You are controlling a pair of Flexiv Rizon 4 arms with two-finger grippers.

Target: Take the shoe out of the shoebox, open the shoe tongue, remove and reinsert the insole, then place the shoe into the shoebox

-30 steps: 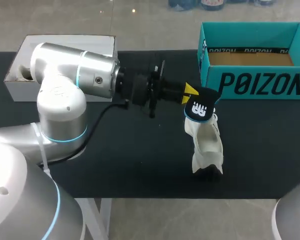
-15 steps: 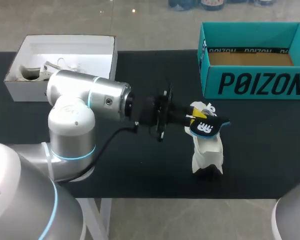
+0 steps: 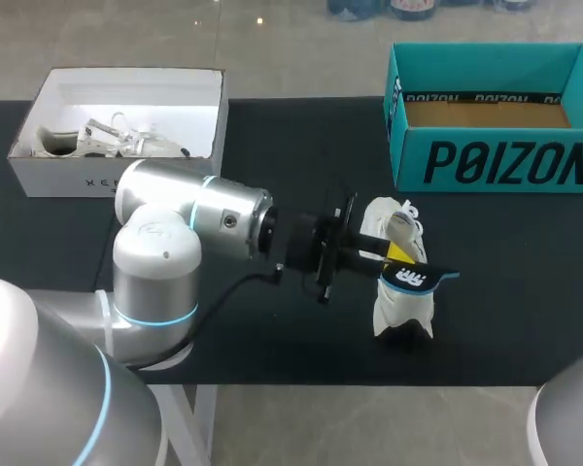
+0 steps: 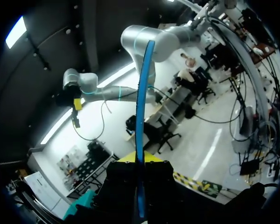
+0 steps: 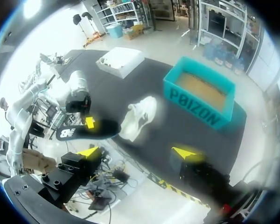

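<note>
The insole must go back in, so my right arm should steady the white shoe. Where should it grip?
Likely the shoe's near end, toward the table's front edge, approached from the right. The left gripper holds the insole over the shoe's middle from the left, so that end and side are free.

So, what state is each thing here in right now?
Left hand: shut on the insole.
Insole: out of the shoe, held off the table.
Shoe: on the table, outside both boxes.
Teal shoebox: open, empty.
White box: open, things inside.
Right hand: open, holding nothing.
</note>
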